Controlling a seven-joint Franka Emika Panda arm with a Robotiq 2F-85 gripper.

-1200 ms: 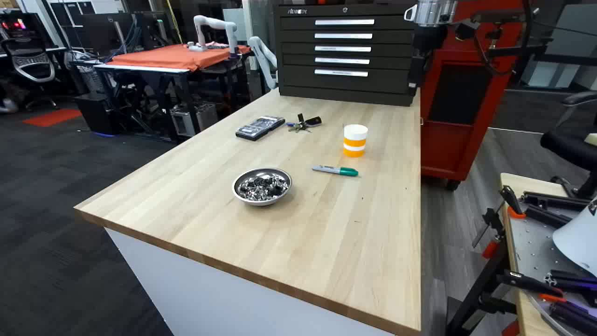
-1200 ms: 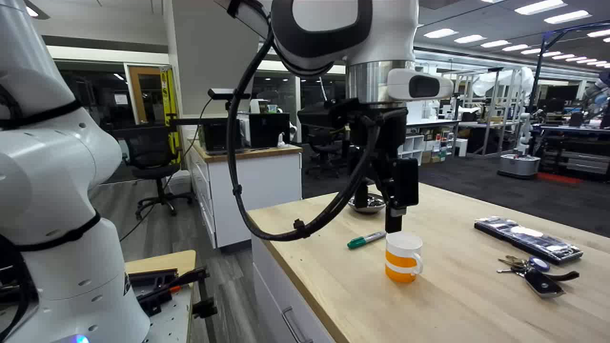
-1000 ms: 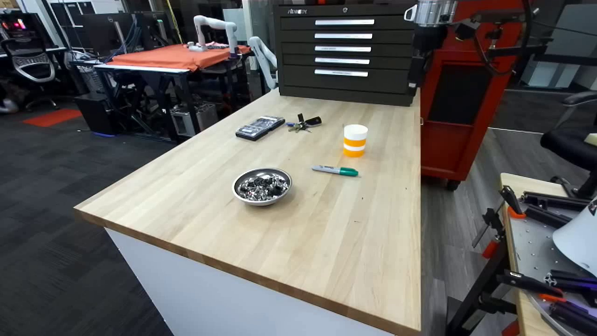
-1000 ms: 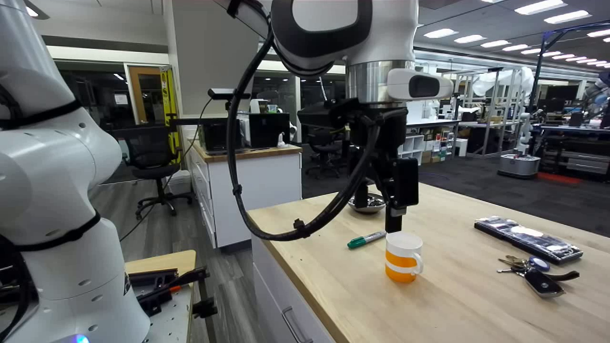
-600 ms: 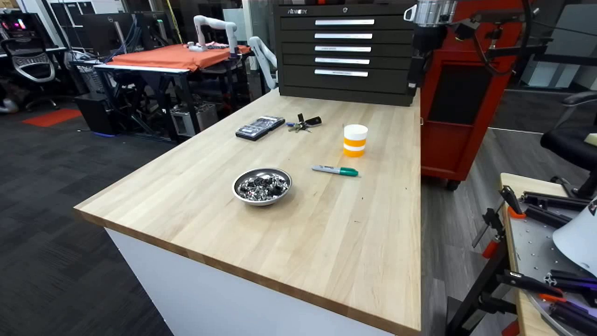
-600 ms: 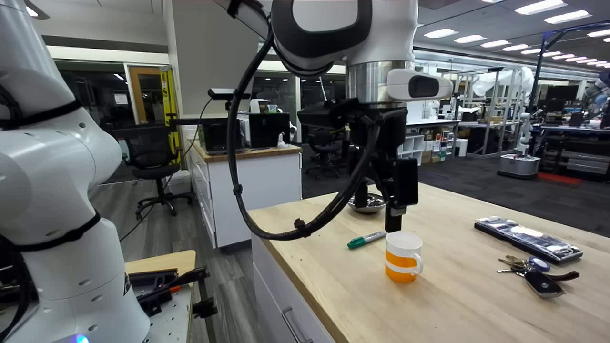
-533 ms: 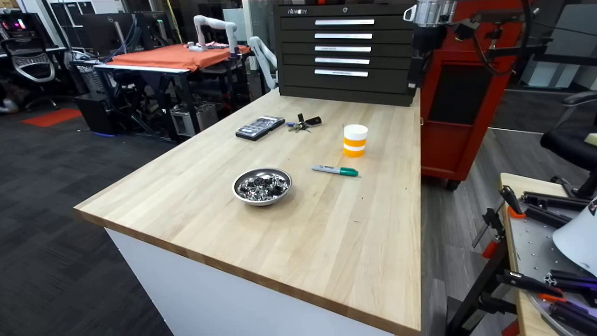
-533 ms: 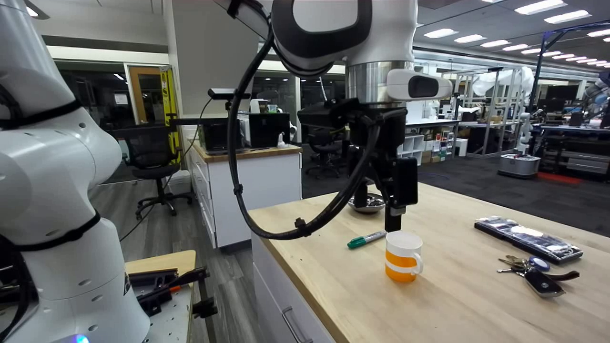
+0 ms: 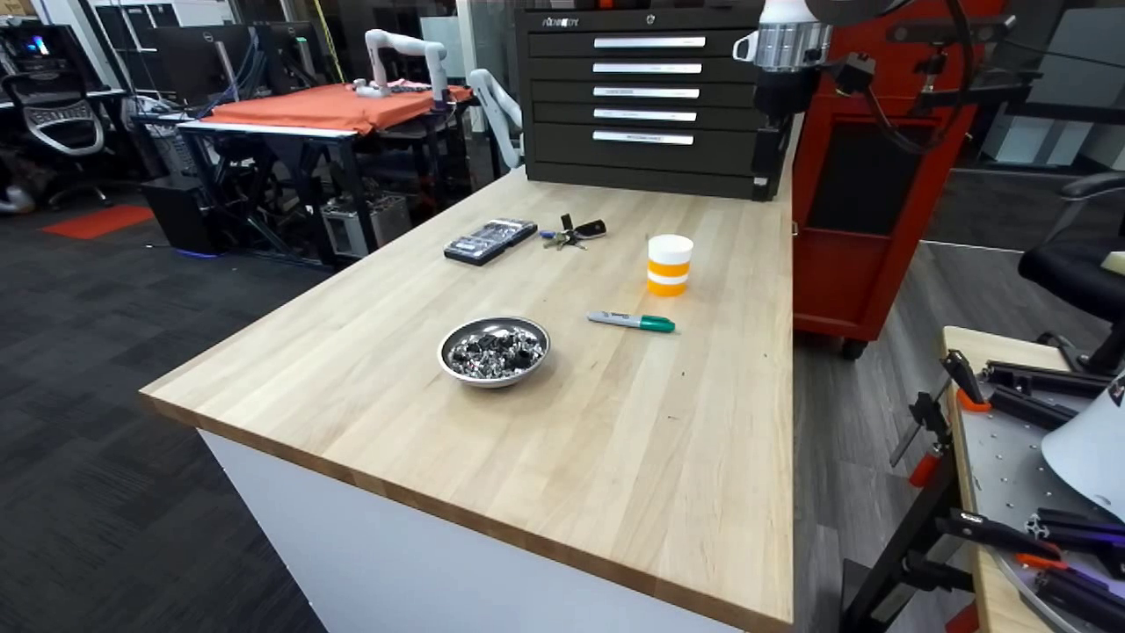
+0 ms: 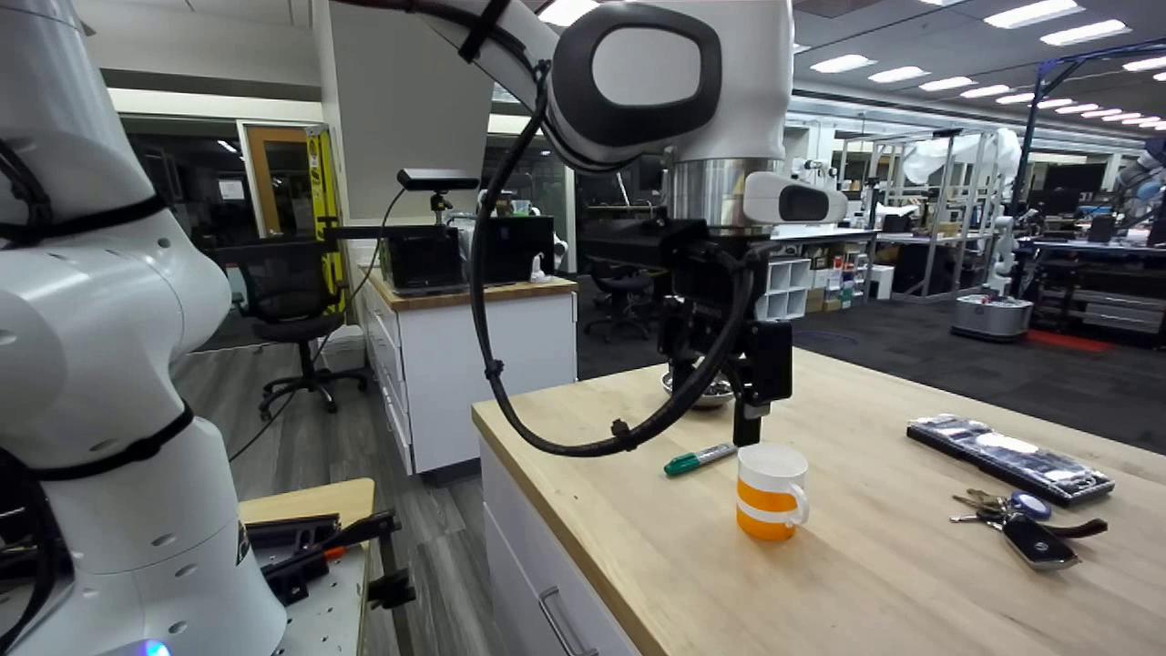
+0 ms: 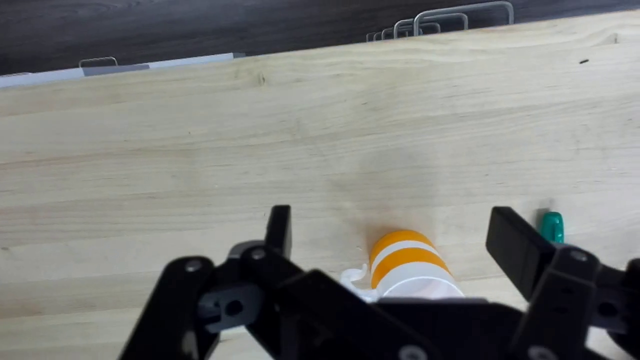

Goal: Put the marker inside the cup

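The marker (image 9: 633, 322) lies flat on the wooden table, grey body and green cap, in both exterior views (image 10: 700, 458). In the wrist view only its green cap (image 11: 552, 226) shows, beside the right-hand finger; the rest is hidden. The cup (image 10: 771, 492) stands upright near the marker, orange and white with a white handle, also in an exterior view (image 9: 669, 264). In the wrist view the cup (image 11: 405, 260) appears between the spread fingers, its mouth partly hidden by the gripper. My gripper (image 11: 391, 220) is open and empty, above the table (image 10: 716, 401).
A metal bowl (image 9: 494, 353) of small shiny bits lies near the marker. A flat black case (image 9: 490, 241) and keys (image 9: 573, 231) lie farther along. A dark drawer chest (image 9: 655, 105) stands at the table's end. The table edge (image 11: 320, 49) shows in the wrist view.
The arm's hand has come lower and shifted slightly left in an exterior view, with the cable loop swinging along. The marker, cup and other objects have not moved. The gripper stays open.
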